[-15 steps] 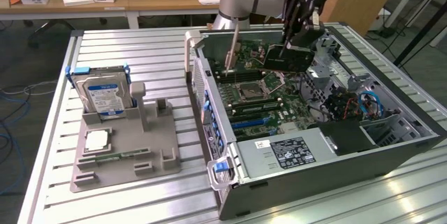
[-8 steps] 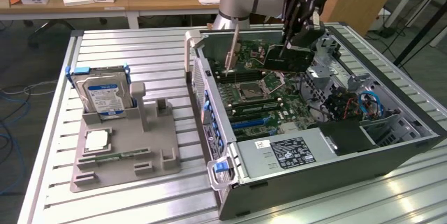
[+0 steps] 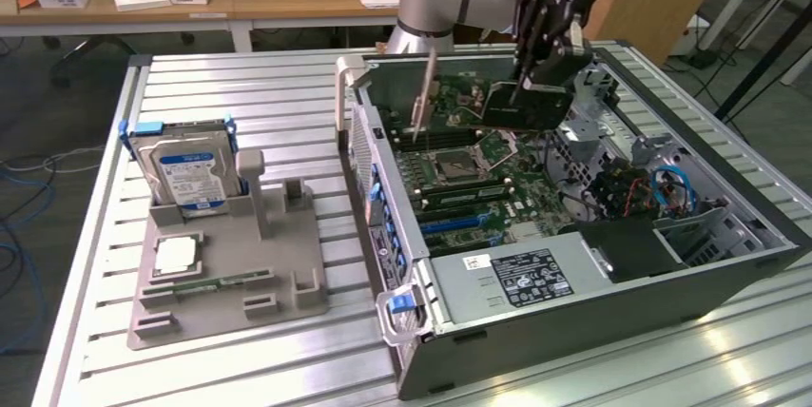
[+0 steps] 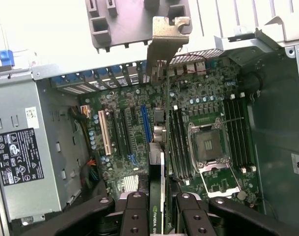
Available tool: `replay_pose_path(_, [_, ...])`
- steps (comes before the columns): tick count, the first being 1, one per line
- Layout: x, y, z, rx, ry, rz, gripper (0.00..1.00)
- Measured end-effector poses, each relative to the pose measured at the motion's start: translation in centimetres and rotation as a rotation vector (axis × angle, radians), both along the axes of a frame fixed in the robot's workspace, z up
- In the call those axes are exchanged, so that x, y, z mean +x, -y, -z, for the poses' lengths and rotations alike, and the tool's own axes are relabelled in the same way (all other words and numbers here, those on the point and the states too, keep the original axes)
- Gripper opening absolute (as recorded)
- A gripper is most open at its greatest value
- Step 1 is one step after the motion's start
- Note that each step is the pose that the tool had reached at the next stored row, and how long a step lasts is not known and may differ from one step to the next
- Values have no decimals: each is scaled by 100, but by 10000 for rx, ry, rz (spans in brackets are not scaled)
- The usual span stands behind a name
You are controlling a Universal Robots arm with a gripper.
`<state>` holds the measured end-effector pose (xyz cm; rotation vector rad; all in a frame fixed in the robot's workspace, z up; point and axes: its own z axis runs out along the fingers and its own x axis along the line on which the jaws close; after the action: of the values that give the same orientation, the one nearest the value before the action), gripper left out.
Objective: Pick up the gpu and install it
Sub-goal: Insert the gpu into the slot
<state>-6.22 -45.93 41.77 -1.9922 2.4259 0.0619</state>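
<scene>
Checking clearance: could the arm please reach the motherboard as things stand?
Probably yes: the case lies open on its side, and the end effector, gripping the card, hangs above the motherboard unobstructed.

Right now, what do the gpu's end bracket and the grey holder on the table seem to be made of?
The gpu bracket: probably bare sheet metal, silver with a dull shine and a folded tab. Grey holder: likely matte plastic, uniform colour, no glare, moulded or printed.
</scene>
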Motion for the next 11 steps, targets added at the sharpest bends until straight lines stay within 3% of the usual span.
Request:
replay_pose_path(6, [1,0,16,0,150,-806,26])
replay_pose_path(11, [2,0,20,4,188,-1131,26])
